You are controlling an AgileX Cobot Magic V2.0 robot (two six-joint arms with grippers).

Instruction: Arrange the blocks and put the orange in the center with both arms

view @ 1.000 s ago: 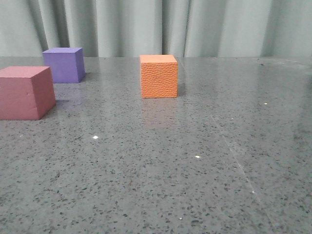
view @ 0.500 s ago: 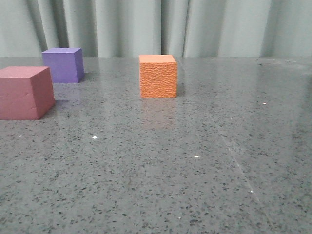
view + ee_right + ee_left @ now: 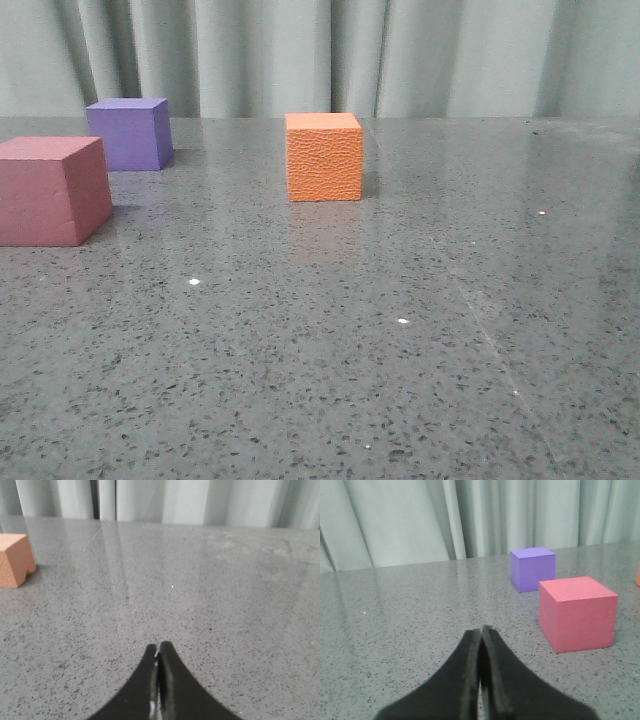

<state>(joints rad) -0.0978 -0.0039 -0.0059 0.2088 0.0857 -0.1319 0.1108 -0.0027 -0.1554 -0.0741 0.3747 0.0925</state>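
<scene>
Arranging looks unstarted: pebbled orange foam cube (image 3: 324, 157) stands mid-table, smooth purple foam cube (image 3: 128, 133) and dusty pink-red foam cube (image 3: 52, 190) bunched at left (apart), while left gripper (image 3: 481, 632) and right gripper (image 3: 158, 649) are clenched empty.

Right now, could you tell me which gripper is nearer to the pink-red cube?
Left. The left gripper, jaws shut, has the pink-red cube close ahead and to one side. The right gripper, also shut, sees only the orange cube, not the pink-red one.

A lab-like test bench: speckled grey tabletop (image 3: 420, 330) before plain curtain (image 3: 300, 55).
</scene>
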